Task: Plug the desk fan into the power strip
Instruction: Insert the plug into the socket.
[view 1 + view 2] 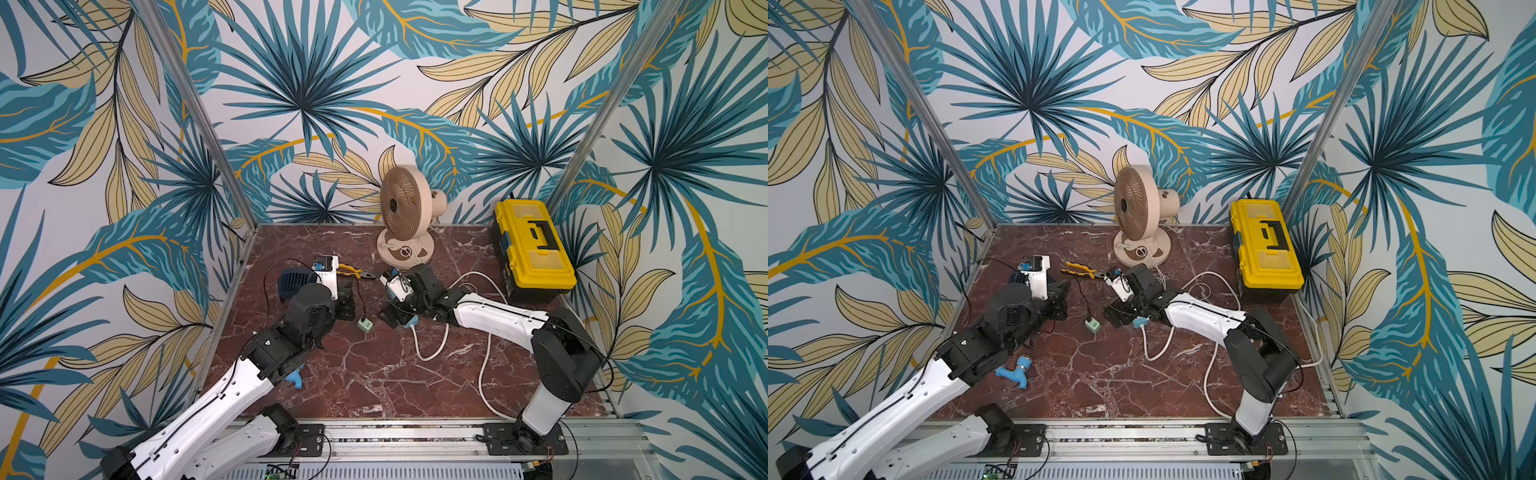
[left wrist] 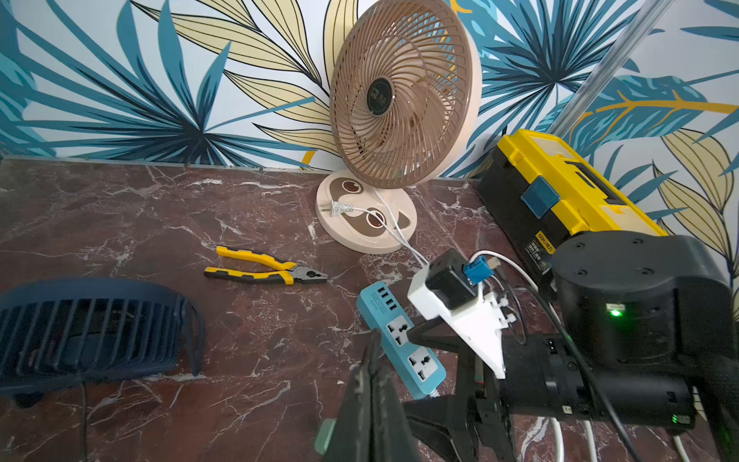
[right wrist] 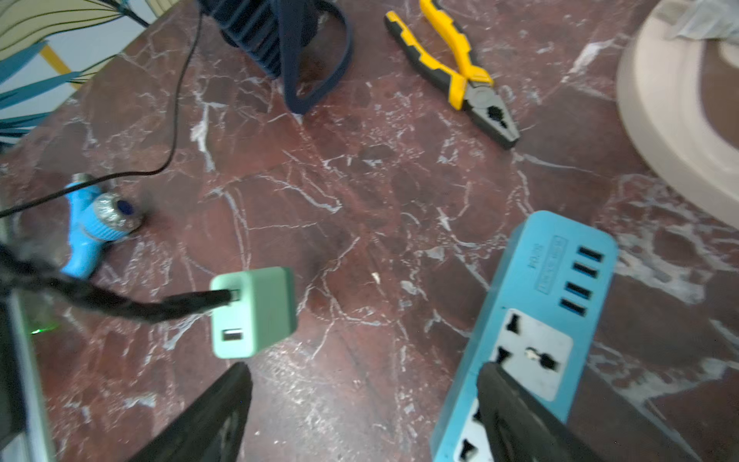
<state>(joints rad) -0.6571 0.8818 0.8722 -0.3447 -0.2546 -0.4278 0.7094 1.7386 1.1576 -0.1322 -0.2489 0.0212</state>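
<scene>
The beige desk fan (image 1: 401, 203) (image 1: 1133, 208) (image 2: 400, 92) stands upright at the back of the table. Its white plug (image 2: 340, 207) lies on its round base, with the thin white cord trailing off it. The light blue power strip (image 2: 400, 340) (image 3: 540, 320) lies flat, sockets up, mostly under my right arm in both top views. My right gripper (image 3: 364, 388) (image 1: 390, 318) is open, one finger over the strip's socket face and the other over bare table. Left of the strip, my left gripper (image 2: 375, 360) (image 1: 348, 301) is shut and holds nothing.
A green USB adapter (image 1: 365, 323) (image 3: 254, 312) on a black cord lies between the arms. Yellow pliers (image 1: 353, 272) (image 2: 264, 272), a navy fan (image 2: 88, 328) and a blue tap fitting (image 1: 1015, 370) lie to the left. A yellow toolbox (image 1: 534, 249) stands at the back right.
</scene>
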